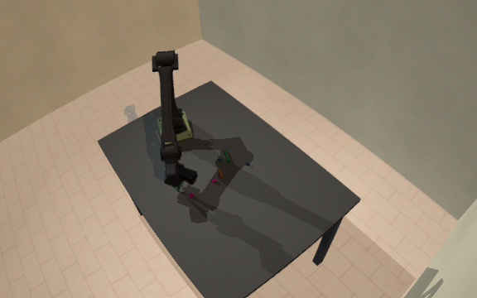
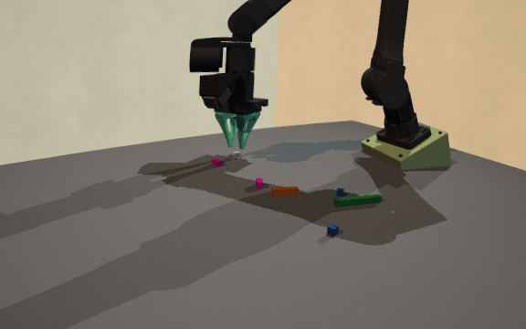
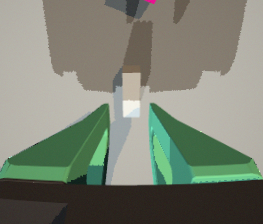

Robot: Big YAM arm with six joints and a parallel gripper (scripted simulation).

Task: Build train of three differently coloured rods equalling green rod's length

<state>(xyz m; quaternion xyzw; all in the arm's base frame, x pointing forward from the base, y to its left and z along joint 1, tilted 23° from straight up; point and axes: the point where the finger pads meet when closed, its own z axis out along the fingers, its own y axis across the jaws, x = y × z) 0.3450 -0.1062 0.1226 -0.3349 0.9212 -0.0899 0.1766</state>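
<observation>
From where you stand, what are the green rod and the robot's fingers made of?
The green rod looks like painted wood or plastic: one even colour, no grain showing. The gripper's fingers look like smooth green plastic, perhaps printed.
</observation>
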